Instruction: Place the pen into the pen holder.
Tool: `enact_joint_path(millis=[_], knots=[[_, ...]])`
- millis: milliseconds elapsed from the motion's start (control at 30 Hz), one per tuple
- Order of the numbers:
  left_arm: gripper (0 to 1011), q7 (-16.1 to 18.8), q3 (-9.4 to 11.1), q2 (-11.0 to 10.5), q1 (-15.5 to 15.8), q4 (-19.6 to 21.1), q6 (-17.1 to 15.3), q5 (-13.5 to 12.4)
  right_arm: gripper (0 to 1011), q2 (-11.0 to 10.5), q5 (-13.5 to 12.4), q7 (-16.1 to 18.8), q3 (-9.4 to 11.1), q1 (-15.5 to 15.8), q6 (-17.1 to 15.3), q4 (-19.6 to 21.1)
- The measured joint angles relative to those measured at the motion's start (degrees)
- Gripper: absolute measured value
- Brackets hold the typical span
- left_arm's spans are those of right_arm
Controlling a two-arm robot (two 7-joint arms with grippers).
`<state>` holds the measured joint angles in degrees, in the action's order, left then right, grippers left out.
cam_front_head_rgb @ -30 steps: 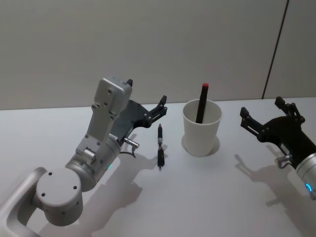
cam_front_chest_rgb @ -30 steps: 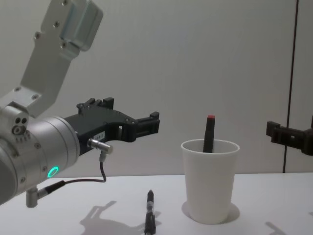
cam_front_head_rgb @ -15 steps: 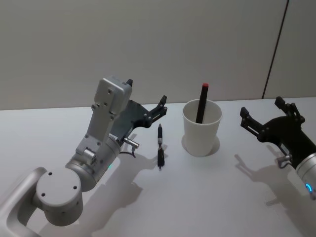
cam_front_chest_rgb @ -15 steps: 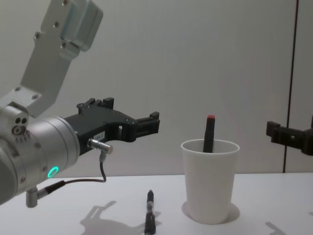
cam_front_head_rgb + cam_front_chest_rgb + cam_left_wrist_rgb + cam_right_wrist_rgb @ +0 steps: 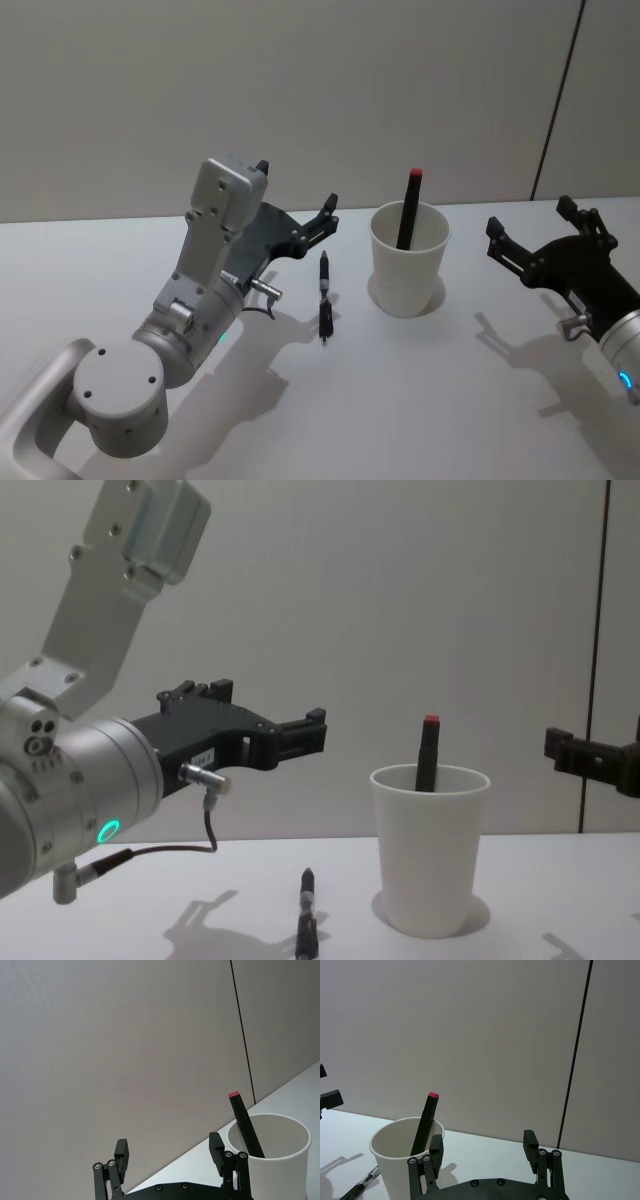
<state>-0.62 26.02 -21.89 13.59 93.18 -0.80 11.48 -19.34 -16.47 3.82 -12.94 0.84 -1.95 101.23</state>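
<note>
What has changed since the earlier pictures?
Nothing has visibly changed. The left gripper and right gripper hang open on either side of the pen holder, the pen lies on the table by the left gripper, and a red-tipped pen stands in the holder.

The pen holder [image 5: 408, 275] hides perhaps half the red-capped pen [image 5: 411, 200].

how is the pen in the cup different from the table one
The pen in the cup stands tilted, top above the cup rim; the pen on the table lies flat, left of the cup. The pen in the cup has a red top; the pen on the table shows a pale band mid-barrel. Both are slim and mostly black.
</note>
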Motion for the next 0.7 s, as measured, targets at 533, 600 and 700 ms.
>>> enact_joint_path(millis=[533, 600, 700], knots=[[1001, 0.0, 0.0, 0.0, 0.0, 0.0, 0.0, 0.0, 1001, 0.0, 0.0, 0.0, 0.0, 0.0, 0.0, 0.0], [1001, 0.0, 0.0, 0.0, 0.0, 0.0, 0.0, 0.0, 1001, 0.0, 0.0, 0.0, 0.0, 0.0, 0.0, 0.0], [1001, 0.0, 0.0, 0.0, 0.0, 0.0, 0.0, 0.0, 1001, 0.0, 0.0, 0.0, 0.0, 0.0, 0.0, 0.0]])
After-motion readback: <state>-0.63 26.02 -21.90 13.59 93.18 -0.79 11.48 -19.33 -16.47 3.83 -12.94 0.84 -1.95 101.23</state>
